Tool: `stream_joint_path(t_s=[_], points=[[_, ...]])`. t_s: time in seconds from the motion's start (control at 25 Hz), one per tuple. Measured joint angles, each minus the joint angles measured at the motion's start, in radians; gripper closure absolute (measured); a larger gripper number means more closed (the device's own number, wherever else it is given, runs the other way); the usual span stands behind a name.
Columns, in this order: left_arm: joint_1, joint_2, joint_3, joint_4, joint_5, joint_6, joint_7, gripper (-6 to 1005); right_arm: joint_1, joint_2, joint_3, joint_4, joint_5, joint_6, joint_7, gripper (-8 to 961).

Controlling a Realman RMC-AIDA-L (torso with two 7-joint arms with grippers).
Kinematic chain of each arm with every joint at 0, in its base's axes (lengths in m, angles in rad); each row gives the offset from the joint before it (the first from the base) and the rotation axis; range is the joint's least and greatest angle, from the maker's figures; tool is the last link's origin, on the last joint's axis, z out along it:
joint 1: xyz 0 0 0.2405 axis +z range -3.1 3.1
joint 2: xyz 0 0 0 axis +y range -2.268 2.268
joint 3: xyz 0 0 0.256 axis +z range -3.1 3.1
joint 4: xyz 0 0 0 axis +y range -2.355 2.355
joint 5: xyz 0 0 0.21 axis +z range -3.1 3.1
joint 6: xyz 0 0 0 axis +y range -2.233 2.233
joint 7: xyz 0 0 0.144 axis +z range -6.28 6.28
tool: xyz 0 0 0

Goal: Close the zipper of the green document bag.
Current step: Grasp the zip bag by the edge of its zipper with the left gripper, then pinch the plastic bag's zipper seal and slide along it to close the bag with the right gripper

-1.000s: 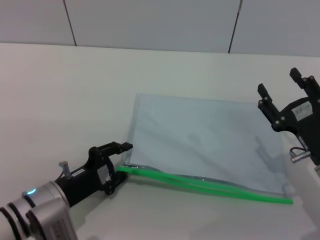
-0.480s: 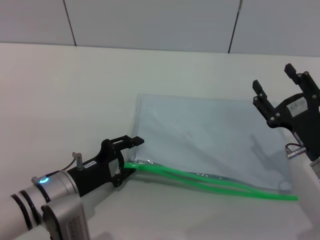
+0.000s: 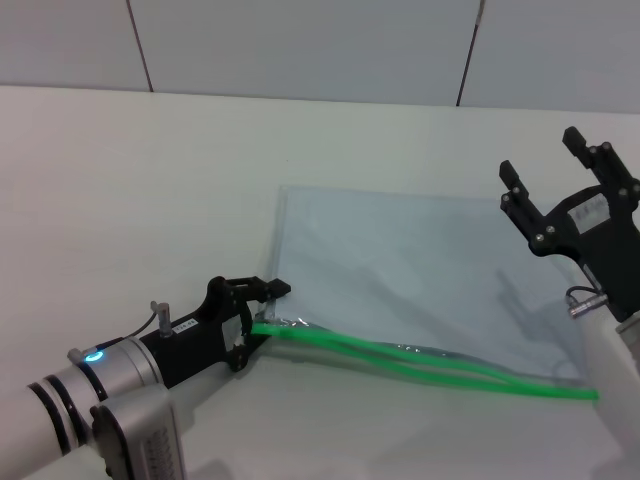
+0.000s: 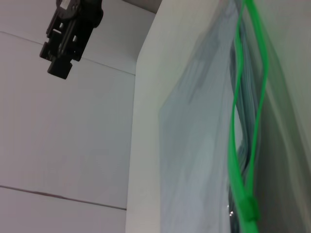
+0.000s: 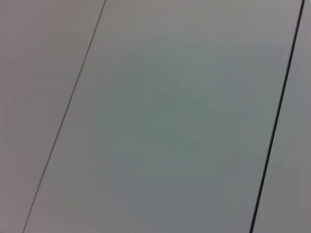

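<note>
The green document bag (image 3: 400, 280) lies flat on the white table, a translucent pale pouch. Its zipper (image 3: 420, 365) runs along the near edge, and its two green strands stand apart. My left gripper (image 3: 262, 312) is low at the zipper's left end, open, with its fingers straddling the strip and the bag's corner. The left wrist view shows the bag (image 4: 194, 145), the parted zipper (image 4: 237, 141) and a green slider (image 4: 248, 209). My right gripper (image 3: 550, 165) hangs open above the bag's right edge, holding nothing. It also appears far off as the right gripper (image 4: 68, 34).
The white table (image 3: 150, 170) stretches left of and behind the bag, ending at a panelled grey wall (image 3: 300, 40). The right wrist view shows only wall panels (image 5: 170, 116).
My left gripper has slid right to the zipper's left end and its fingers have narrowed around it. The bag's near corner has shifted slightly right. The right gripper drifted a little left.
</note>
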Motion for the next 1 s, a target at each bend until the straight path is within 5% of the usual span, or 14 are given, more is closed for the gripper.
stream_joint_path(t_s=[0.16,0.48,1.0], points=[[0.000,-0.001,0.000,0.000,0.000,0.000,0.008,592,0.001,0.000,-0.005,0.000,0.002,0.000,0.000,229],[0.000,-0.003,-0.002,0.006,-0.006,-0.008,0.010,942,0.001,0.000,-0.010,0.000,-0.001,0.000,0.000,228],[0.005,-0.002,-0.009,0.015,-0.009,-0.021,0.027,949,0.110,-0.005,-0.256,-0.009,-0.124,0.008,0.000,229]])
